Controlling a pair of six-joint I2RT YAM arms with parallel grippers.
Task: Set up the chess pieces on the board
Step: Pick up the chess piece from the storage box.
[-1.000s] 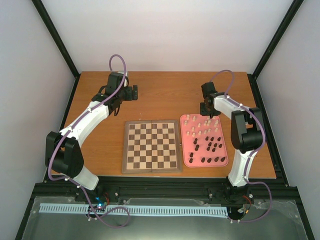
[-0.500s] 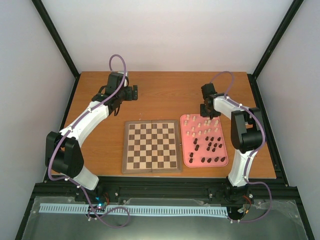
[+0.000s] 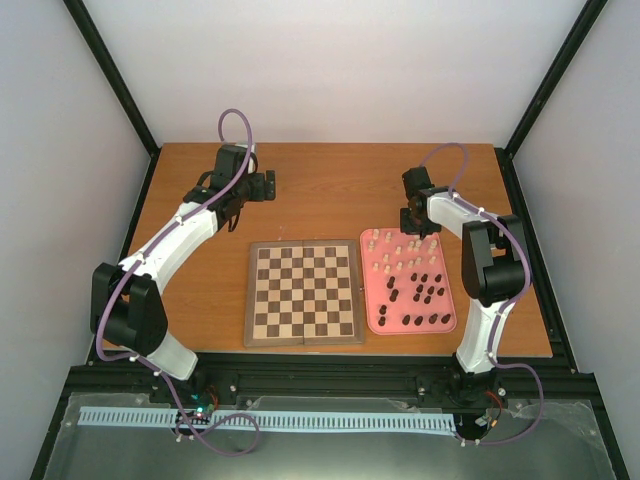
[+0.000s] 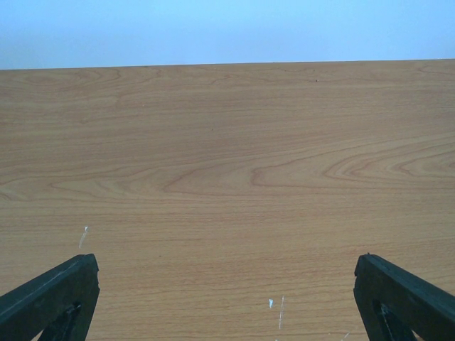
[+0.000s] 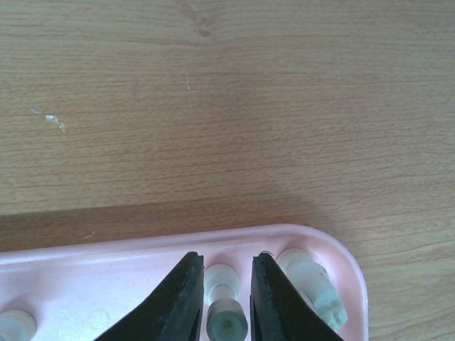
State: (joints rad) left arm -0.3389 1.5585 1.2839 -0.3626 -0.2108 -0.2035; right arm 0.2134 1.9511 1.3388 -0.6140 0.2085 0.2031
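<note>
The board (image 3: 251, 296) lies at the table's middle with no pieces on it. The chess pieces stand in a pink tray (image 3: 372, 318) to its right: cream ones (image 3: 389, 244) at the far end, dark ones (image 3: 425, 290) nearer. My right gripper (image 3: 412, 228) is at the tray's far edge. In the right wrist view its fingers (image 5: 226, 259) close round a cream piece (image 5: 226, 321) just inside the tray's rim (image 5: 106, 266). Another cream piece (image 5: 313, 280) lies right beside it. My left gripper (image 3: 270, 187) is open and empty over bare table beyond the board's far left corner; it also shows in the left wrist view (image 4: 226, 263).
Black frame posts and white walls close in the table on the left, right and back. The right arm's elbow (image 3: 492, 270) stands just right of the tray. Bare wood lies beyond the tray's far rim.
</note>
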